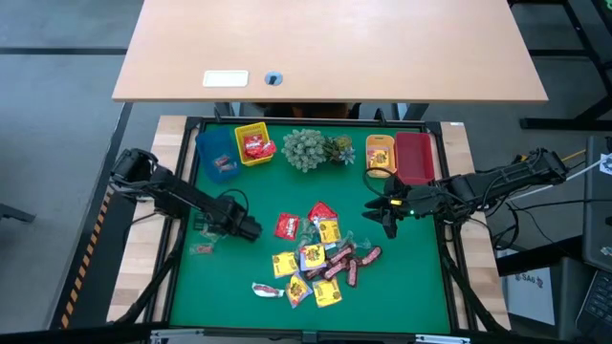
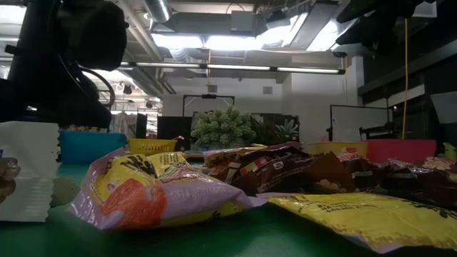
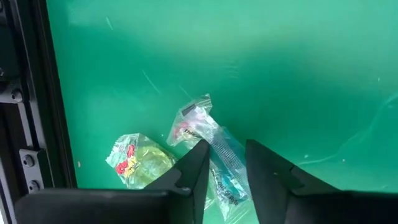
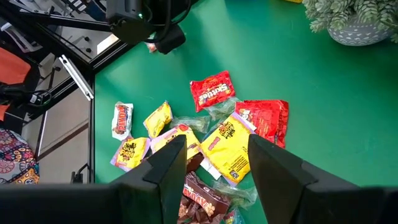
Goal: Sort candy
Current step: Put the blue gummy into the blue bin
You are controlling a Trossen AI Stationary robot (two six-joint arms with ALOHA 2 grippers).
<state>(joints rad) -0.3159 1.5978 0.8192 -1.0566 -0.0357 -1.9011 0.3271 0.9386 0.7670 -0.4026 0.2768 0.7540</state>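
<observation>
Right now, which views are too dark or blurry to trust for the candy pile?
Low view: backlit by ceiling lights, nearest yellow packet blurred, left arm a silhouette. High view: evenly lit, candy pile sharp. Right wrist view: clear. Left wrist view: clear wrapper slightly soft.

The bench point(image 1: 382, 287) is seen from directly overhead in the high view, with both arms included. The low view is set at mat height, very close to the candy pile point(image 2: 235, 178), facing the plant point(image 2: 223, 128) and the room. The left wrist view is aimed steeply down, close to the mat. The pile point(image 4: 205, 149) is shared by the right wrist view, taken from higher up.
</observation>
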